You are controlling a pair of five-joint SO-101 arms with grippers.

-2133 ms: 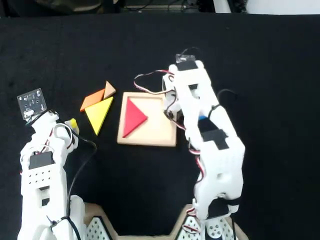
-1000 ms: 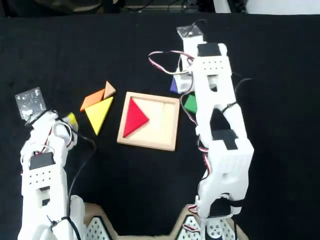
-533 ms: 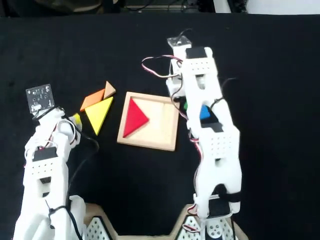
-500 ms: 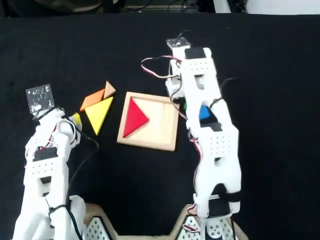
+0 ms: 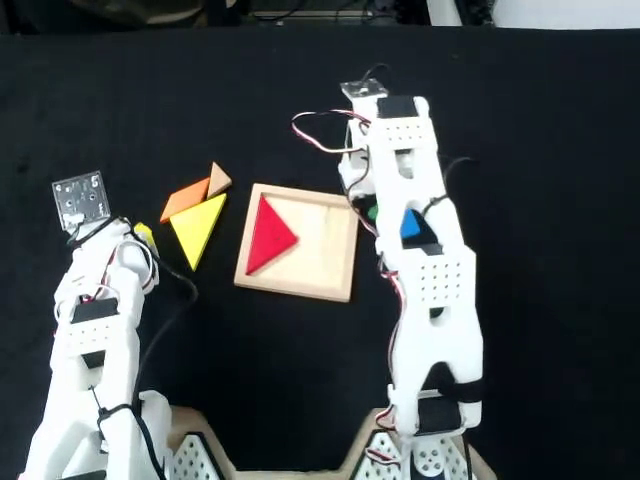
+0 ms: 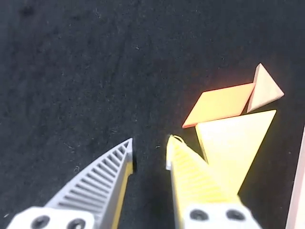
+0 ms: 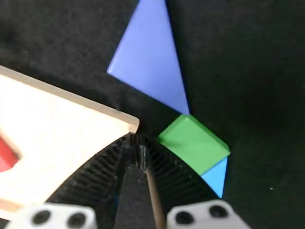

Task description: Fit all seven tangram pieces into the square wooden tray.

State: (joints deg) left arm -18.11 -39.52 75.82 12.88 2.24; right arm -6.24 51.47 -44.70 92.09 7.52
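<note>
Left gripper (image 6: 148, 145): I read its fingers (image 6: 107, 179) as parted, with nothing between the tips but black table (image 6: 71, 57). The yellow triangle (image 6: 233, 143) lies just beside the yellow finger, its near corner hidden behind that finger. Beyond the tips, the orange parallelogram (image 6: 219, 102) lies close along the far edge of that triangle, and the tan triangle (image 6: 264, 88) sits at the parallelogram's outer end. Right gripper (image 7: 136, 143): I read its fingers as closed tip to tip with no piece between them. The tips sit at a corner of the tray (image 7: 71, 124); I cannot tell whether they touch it. The green square (image 7: 193, 143) lies just beside the tips on the side away from the tray, with a light-blue triangle (image 7: 217, 177) against its near edge. Beyond the tips, the blue triangle (image 7: 150, 62) meets the square's far corner. The red triangle (image 5: 268, 233) lies inside the tray, in the half farther from the right fingers.
</note>
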